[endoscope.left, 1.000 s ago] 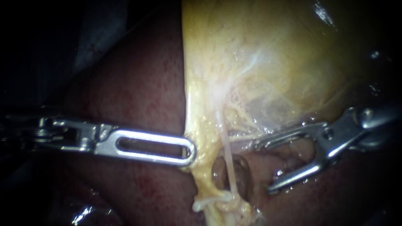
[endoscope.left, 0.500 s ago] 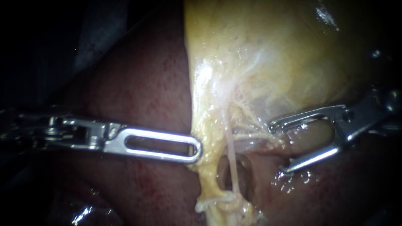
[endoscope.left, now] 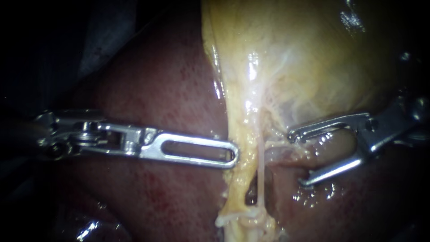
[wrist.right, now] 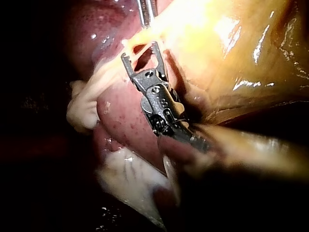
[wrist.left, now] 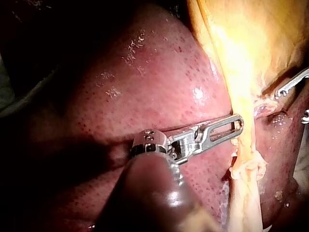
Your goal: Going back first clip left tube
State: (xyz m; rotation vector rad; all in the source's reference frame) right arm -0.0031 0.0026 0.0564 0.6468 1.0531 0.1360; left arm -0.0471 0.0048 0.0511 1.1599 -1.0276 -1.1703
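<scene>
In the endoscope view the left tool [endoscope.left: 232, 154] pinches the gallbladder edge [endoscope.left: 237, 130], with the thin pale tube [endoscope.left: 260, 170] between it and the wide-open right tool [endoscope.left: 295, 158], and both wrist views agree.

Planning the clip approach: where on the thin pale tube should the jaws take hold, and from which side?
Probably mid-span of the tube, where it stands free with dark gaps beside it, above the knot of tissue. Come from its right: the right instrument, jaws open, faces it there.
</scene>
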